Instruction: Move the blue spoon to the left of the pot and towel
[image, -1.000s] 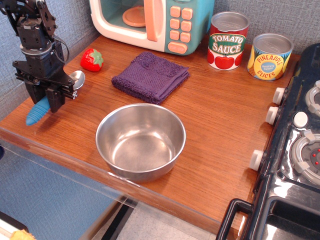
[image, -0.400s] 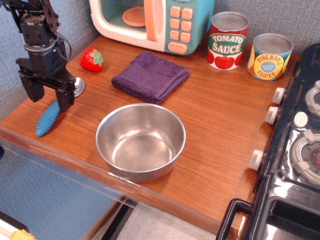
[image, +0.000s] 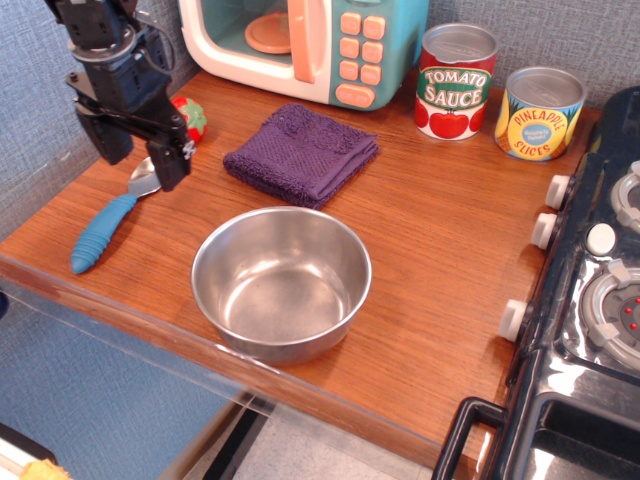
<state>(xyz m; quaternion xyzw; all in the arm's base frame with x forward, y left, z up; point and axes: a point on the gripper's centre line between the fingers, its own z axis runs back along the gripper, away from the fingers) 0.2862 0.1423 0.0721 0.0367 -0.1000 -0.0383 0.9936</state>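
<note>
Now the blue spoon (image: 103, 232) lies near the worktop's (image: 440, 270) left edge, left of pot (image: 281, 281) and towel (image: 301, 151); the spread, empty pincer (image: 140, 155) should lift straight clear.

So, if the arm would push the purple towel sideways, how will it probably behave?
The towel is folded terry cloth, so it is probably floppy and would bunch or unfold rather than slide as one piece. It lies flat on the wooden table, so it should not roll or tip. It looks light, and the fuzzy surface likely drags a little.
</note>
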